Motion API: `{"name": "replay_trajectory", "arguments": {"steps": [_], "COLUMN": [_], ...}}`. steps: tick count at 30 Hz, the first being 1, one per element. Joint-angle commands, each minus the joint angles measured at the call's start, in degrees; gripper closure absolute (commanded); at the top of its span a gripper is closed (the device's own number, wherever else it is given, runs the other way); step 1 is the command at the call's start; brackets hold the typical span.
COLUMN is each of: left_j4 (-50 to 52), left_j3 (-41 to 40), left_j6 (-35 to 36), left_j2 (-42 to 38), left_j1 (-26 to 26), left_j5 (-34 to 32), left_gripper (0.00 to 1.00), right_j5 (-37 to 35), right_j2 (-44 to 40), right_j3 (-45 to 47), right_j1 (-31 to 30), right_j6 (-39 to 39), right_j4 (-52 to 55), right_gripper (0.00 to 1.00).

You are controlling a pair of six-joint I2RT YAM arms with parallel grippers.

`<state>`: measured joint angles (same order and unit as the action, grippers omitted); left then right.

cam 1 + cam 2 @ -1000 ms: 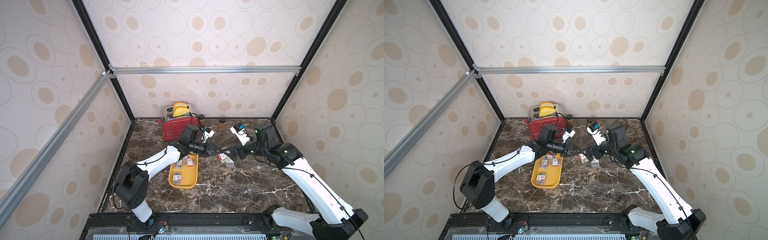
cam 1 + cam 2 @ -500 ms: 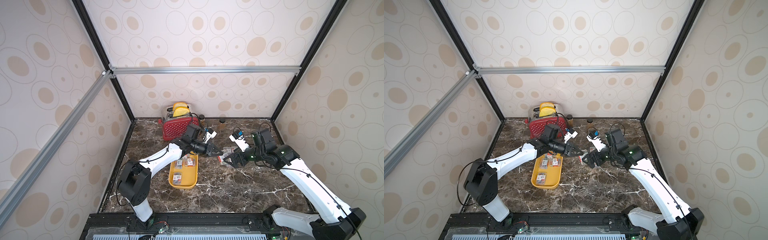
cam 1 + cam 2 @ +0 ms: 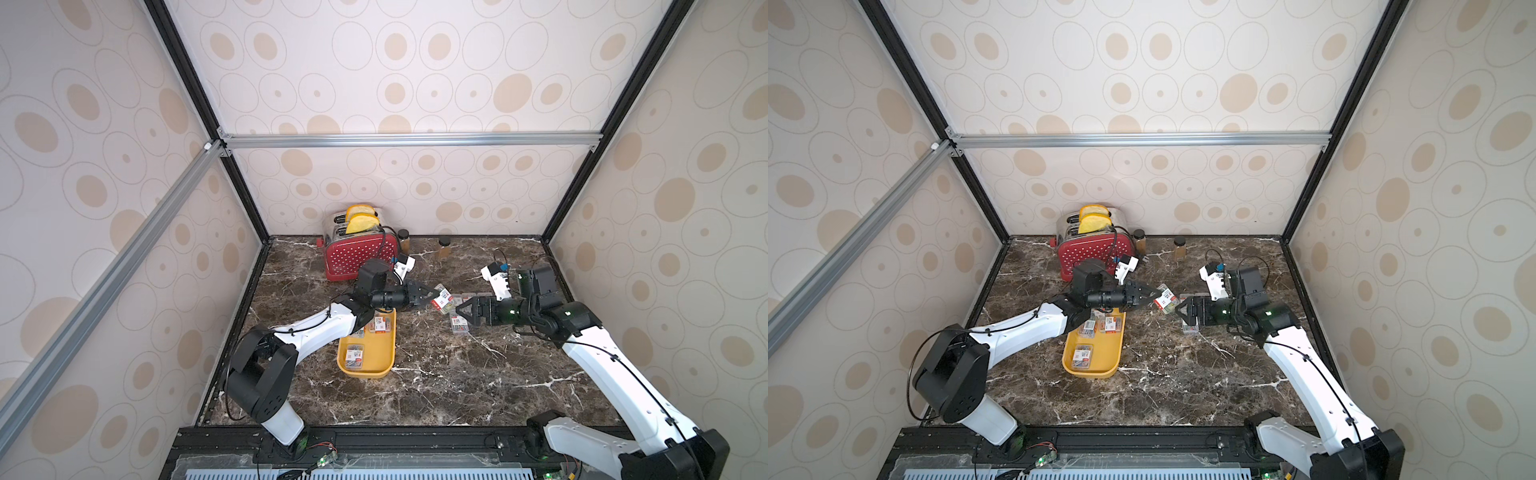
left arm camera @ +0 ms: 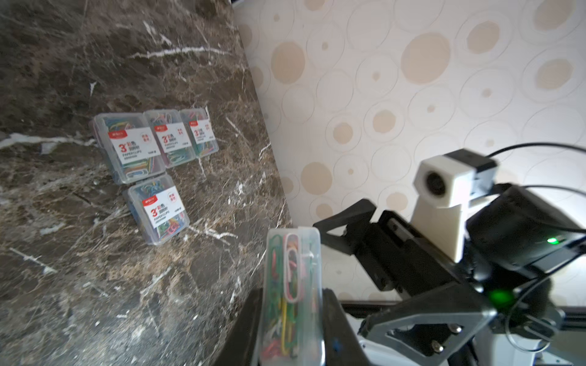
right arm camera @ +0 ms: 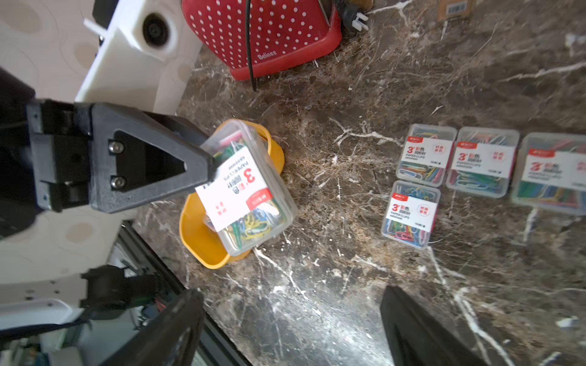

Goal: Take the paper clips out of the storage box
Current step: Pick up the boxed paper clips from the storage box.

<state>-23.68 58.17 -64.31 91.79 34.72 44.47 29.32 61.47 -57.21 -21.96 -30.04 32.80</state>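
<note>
Left hand (image 3: pixel 434 296) still clamps paper clips (image 3: pixel 443 299); right hand (image 3: pixel 462 312) lowered, jaws apart.

Both top views look down from high at the cell's front toward the back wall, covering the whole marble table (image 3: pixel 436 374). Each wrist camera rides close above the table: the left's faces the right gripper (image 4: pixel 337 277), the right's faces the left gripper (image 5: pixel 215 171); both share 4 paper clip cases (image 4: pixel 133 149).

Cream walls (image 3: pixel 395 83) patterned with beige ovals, framed by black posts (image 3: pixel 188 75) and aluminium rails (image 3: pixel 407 139), enclose a dark, white-veined marble bench (image 3: pixel 457 382).
</note>
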Motion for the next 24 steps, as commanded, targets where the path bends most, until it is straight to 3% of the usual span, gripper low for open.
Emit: {"name": "replay_trajectory", "arguments": {"steps": [1, 5, 14, 24], "left_j4": [-16.37, -23.46, -30.52, -34.21], "left_j3": [-0.29, -1.48, -1.94, -1.22], "left_j6": [-9.2, -14.14, -19.46, -22.46], "left_j2": [-2.52, -2.41, -1.56, 0.31], "left_j1": [-0.18, -0.21, -0.2, -0.11], "left_j5": [-3.91, -5.69, -7.33, -7.65], "left_gripper": [0.91, 0.91, 0.91, 0.9], "right_j5": [9.98, 16.2, 20.04, 21.91], "right_j2": [-1.45, -0.13, 6.44, 10.72], "right_j3": [2.83, 7.03, 6.32, 3.49], "right_j1": [1.99, 4.54, 4.95, 4.25], "right_j6": [-14.58, -27.89, -40.48, -42.33], "right_j4": [-15.58, -32.25, -50.04, -54.51], "right_gripper": [0.08, 0.1, 0.18, 0.44]}}
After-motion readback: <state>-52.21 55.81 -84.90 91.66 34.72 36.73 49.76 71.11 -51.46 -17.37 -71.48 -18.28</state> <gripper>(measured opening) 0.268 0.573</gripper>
